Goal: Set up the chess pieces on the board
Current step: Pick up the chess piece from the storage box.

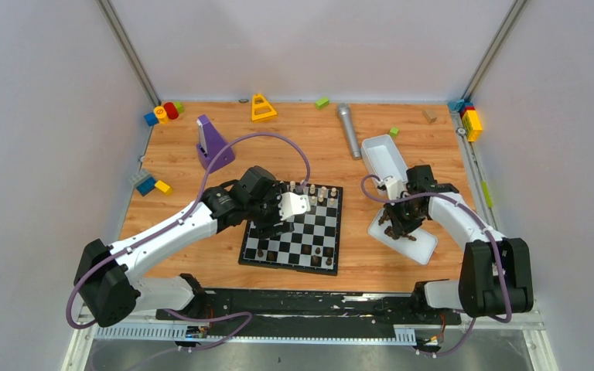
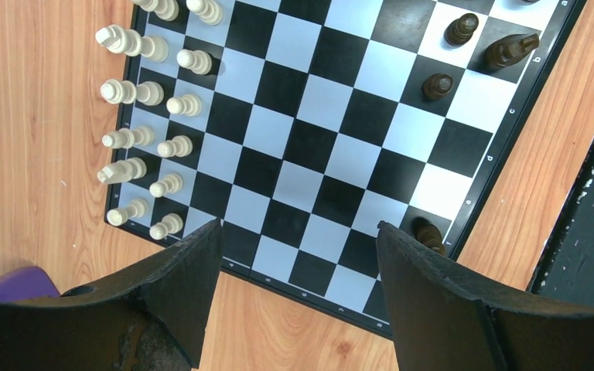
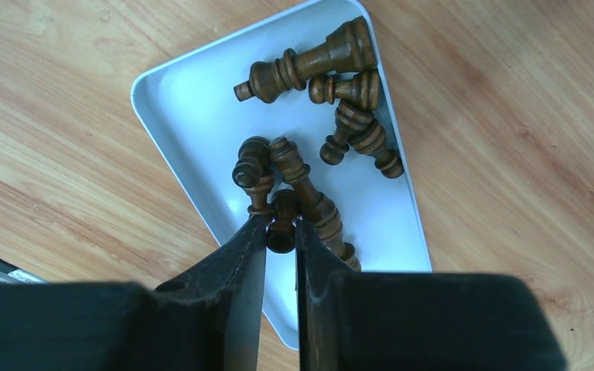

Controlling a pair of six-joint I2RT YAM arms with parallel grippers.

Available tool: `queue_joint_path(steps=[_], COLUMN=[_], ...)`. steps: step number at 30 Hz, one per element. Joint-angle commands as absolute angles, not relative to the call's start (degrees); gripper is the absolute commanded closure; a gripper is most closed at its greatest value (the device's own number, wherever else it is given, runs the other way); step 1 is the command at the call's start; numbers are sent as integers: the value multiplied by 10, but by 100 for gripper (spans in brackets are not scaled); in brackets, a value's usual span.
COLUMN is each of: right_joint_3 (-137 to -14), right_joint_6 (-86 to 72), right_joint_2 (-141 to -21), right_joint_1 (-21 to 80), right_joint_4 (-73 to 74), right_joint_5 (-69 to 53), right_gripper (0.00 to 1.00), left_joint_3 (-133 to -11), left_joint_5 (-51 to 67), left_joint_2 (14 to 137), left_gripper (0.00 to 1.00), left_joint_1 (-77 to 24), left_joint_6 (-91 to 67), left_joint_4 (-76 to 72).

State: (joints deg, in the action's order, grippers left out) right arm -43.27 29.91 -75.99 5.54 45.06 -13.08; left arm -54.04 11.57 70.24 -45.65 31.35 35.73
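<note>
My left hand point(image 2: 298, 232) hangs with its fingers spread wide and nothing between them. The board point(image 2: 309, 147) lies flat on the tabletop point(image 2: 39, 154), under and ahead of the fingertips. The cream pieces point(image 2: 147, 93) stand in two rows ahead and to the left of this hand. A few standing dark pieces point(image 2: 464, 29) are ahead to the right, one of them just beside the right-hand finger. My right hand point(image 3: 281, 226) is pinched almost closed on a small dark piece point(image 3: 283, 207) inside the white tray point(image 3: 193, 100). The fallen dark pieces point(image 3: 309, 58) lie tumbled just beyond its fingertips.
</note>
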Motion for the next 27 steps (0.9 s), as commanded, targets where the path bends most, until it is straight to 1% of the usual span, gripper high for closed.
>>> queue_joint_path(steps=[1,5,9,17,21,24,27], right_joint_3=[-463,-483,-501,-487,-500,-528,-559], right_joint_6=[295,296,302,314,314,313,302], right_joint_2=[-750,-724,-700,-689,-675,-667,-667], right_joint_1=[52,52,52,52,55,85,142], right_joint_4=[448,490,528,547,551,563,561], right_joint_5=[-131,-135,-148,-154,-202,-259,-287], right_gripper=[86,95,100,100,100,100,100], left_joint_3=[-536,-535,-533,-530,-531,-531,-533], left_joint_5=[115,112,105,97,91,100,117], left_joint_2=[699,698,696,693,692,688,684], left_gripper=[20,20,20,20,20,20,20], left_joint_1=[-454,-454,-455,-453,-447,-414,-367], left_joint_6=[305,304,303,303,297,290,276], left_joint_4=[345,342,339,334,329,323,320])
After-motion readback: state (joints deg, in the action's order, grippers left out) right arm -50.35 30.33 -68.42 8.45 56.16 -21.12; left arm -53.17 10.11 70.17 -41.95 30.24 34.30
